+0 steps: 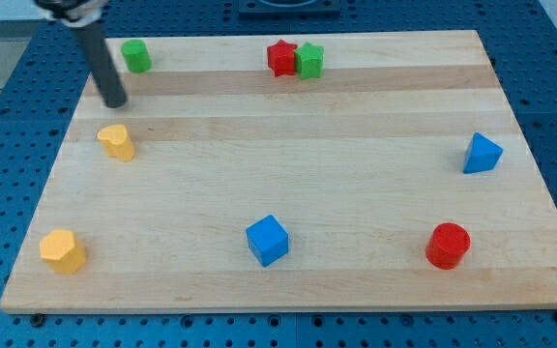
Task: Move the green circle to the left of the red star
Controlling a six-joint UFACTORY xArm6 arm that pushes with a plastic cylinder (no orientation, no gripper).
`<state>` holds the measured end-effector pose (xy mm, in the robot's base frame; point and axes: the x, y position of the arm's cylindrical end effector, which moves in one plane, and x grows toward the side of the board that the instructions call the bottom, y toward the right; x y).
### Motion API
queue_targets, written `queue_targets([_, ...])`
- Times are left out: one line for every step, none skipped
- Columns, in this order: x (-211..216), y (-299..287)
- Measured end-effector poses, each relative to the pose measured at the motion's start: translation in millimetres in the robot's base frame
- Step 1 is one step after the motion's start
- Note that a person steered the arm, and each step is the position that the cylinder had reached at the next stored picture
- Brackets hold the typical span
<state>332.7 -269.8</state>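
Camera view: there are no jaws, only a rod holding nothing. My tip (114,102) rests on the counter (356,174), below and left of the green circle (136,55) at the view's top left. The red star (280,58) sits well to its right, touching another green block (309,60). I should circle to the green circle's left side, then push rightward, stopping just short of the star.

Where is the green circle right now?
The green circle sits at the board's top-left corner in the camera view, just up-right of my tip, far left of the red star.
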Motion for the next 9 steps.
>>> queue_targets([-23,-19])
queue_targets([-54,-19])
queue_targets([-78,-19])
queue_targets([-94,-9])
queue_targets([-95,50])
queue_targets([-95,101])
queue_targets([-95,149])
queue_targets([-95,190])
queue_targets([-92,189])
